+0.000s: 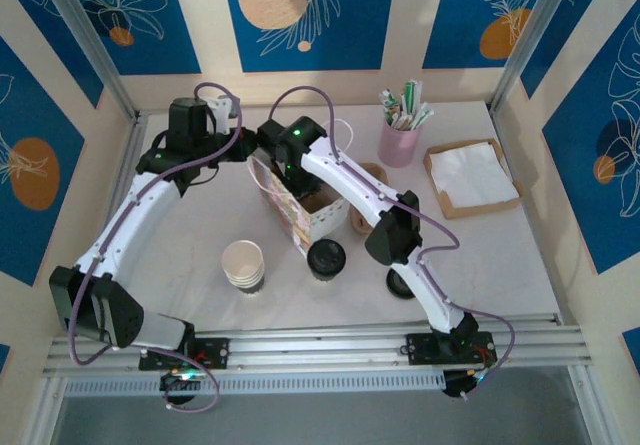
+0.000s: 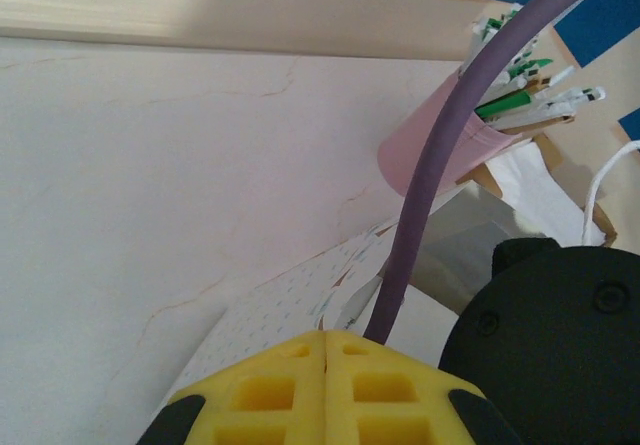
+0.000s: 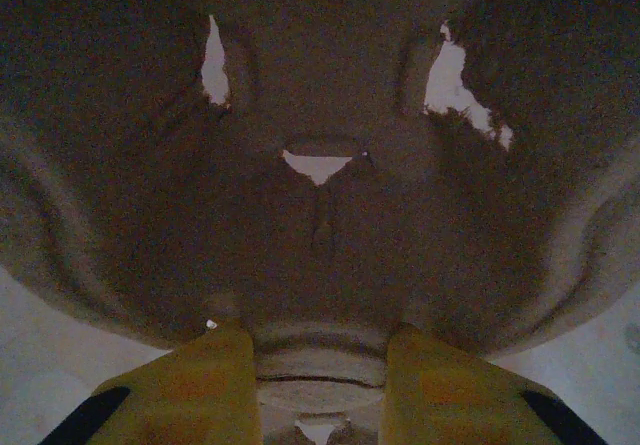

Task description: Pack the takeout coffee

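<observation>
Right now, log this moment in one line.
left gripper shut, beside paper bag | right gripper closed on pulp carrier | takeout coffee lidded, on table, not yet packed

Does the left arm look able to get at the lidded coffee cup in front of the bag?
Probably yes. The takeout coffee stands in the open, nothing over it, with the stack of cups apart from it. The left pincer is shut beside the bag, so it must open first.

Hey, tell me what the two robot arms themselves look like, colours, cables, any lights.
The left arm and right arm have white tubular links joined by black joints. A purple cable loops along each. The jaws are yellow, black at the outer edges; the left ones show square recesses. A green light glows near the right arm's wrist.
</observation>
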{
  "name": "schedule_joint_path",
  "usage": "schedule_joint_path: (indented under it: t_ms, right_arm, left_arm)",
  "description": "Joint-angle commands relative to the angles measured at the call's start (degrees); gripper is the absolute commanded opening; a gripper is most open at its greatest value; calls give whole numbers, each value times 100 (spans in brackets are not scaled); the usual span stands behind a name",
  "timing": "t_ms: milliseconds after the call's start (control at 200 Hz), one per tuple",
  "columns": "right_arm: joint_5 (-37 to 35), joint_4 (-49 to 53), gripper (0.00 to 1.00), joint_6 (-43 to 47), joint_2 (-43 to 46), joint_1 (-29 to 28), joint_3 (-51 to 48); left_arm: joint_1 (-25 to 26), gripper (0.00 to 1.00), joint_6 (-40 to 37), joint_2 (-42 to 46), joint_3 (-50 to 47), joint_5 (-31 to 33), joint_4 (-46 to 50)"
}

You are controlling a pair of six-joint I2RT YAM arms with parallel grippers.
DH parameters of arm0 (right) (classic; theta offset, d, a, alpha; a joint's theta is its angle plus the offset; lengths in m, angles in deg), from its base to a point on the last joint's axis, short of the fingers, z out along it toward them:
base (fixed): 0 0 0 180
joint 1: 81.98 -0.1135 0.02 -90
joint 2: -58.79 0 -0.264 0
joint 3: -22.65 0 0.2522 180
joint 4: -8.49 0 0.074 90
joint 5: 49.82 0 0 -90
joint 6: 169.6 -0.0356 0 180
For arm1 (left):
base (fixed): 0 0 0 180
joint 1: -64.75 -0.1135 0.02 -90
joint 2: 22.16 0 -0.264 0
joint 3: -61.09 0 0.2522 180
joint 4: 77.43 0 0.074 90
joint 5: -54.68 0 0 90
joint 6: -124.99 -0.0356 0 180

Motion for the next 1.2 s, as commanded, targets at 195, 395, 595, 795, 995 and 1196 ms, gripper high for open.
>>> schedule_joint_path:
  t_ms: [195, 395, 595, 795, 995, 1196]
  right_arm:
    - [169, 279, 28, -108, -165, 56, 62]
    - [247, 234, 28, -95, -165, 34, -158]
    - [285, 237, 28, -86, -246, 27, -222]
    - [342, 239, 28, -60, -344, -4, -273]
    - [270, 223, 28, -93, -356, -36, -336]
    - [225, 217, 29, -89, -364, -8, -220]
  left_arm:
    - [-95, 0, -19, 438, -243, 59, -380]
    - [-218, 0, 11, 494, -351, -30, -470]
    - [-250, 0, 29, 480, -373, -100, -518]
    - [-254, 0, 36, 496, -430, -132, -570]
    - [-259, 0, 44, 550, -535, -152, -687]
    - [-267, 0, 45, 570, -579, -174, -894]
